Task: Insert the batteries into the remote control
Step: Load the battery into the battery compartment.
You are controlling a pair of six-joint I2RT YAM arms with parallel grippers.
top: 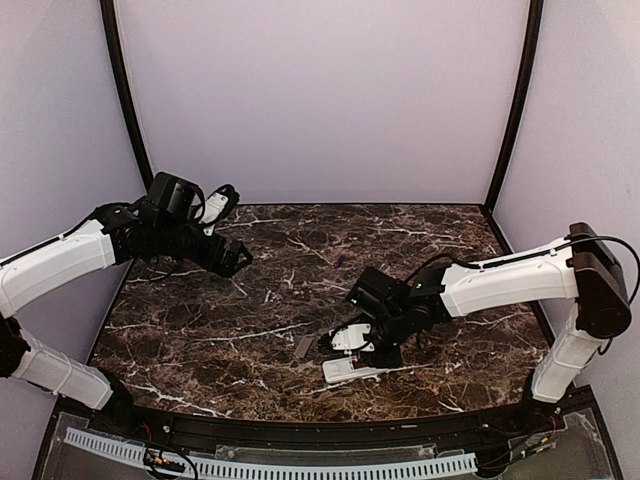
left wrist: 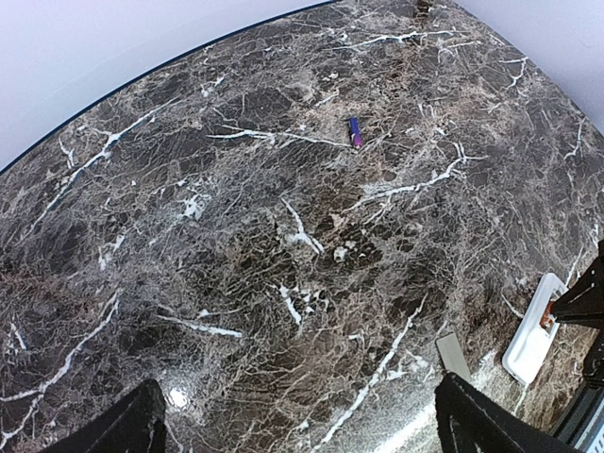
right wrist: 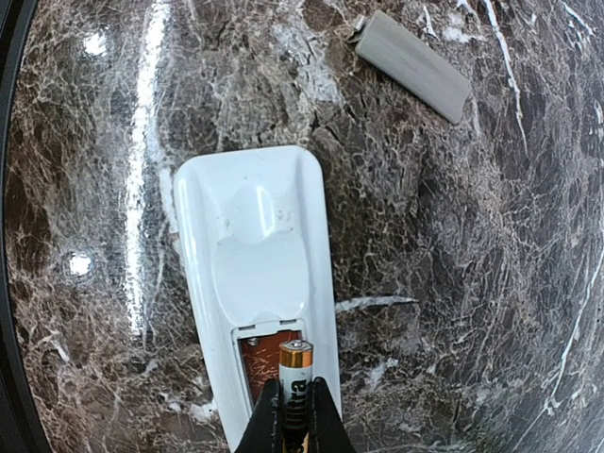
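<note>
The white remote control (right wrist: 253, 255) lies back up on the marble, its battery slot (right wrist: 262, 363) uncovered at the near end. My right gripper (right wrist: 294, 404) is shut on a battery (right wrist: 295, 370) with a copper-coloured tip, holding it at the right side of the slot. A second, purple battery (left wrist: 355, 132) lies alone farther out on the table. From above, the right gripper (top: 366, 350) hangs over the remote control (top: 350, 372). My left gripper (left wrist: 302, 429) is open and holds nothing, up at the left (top: 234, 258), far from both.
A small flat grey cover piece (right wrist: 412, 66) lies just beyond the remote, also seen from above (top: 303, 347). The marble table (top: 250, 300) is walled by pale panels at the back and sides.
</note>
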